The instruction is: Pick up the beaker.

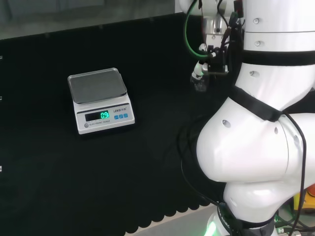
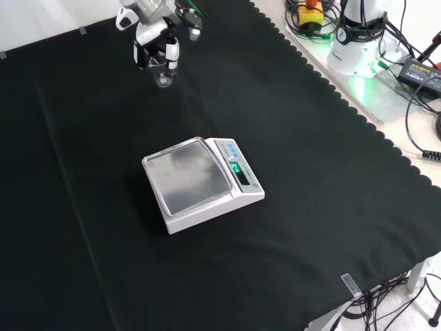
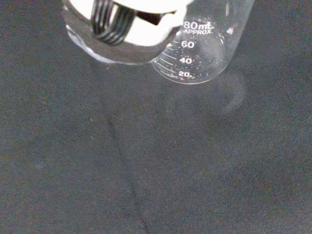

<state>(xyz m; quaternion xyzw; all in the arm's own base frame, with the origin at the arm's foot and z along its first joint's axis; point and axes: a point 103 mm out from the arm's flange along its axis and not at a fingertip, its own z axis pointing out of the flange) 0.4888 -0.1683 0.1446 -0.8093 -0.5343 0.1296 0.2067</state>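
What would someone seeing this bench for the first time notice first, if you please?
Probably the white scale, alone in the middle of the black cloth with its green display lit. Next, the robot hand at the top of the front view, with a small clear beaker between its fingers. The wrist view shows the beaker's printed graduation marks close up.

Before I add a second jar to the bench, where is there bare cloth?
In the front view the cloth is bare right of the scale, up to the scalloped edge, and left of it too. The far corner is taken: the hand with its fingers at the beaker.
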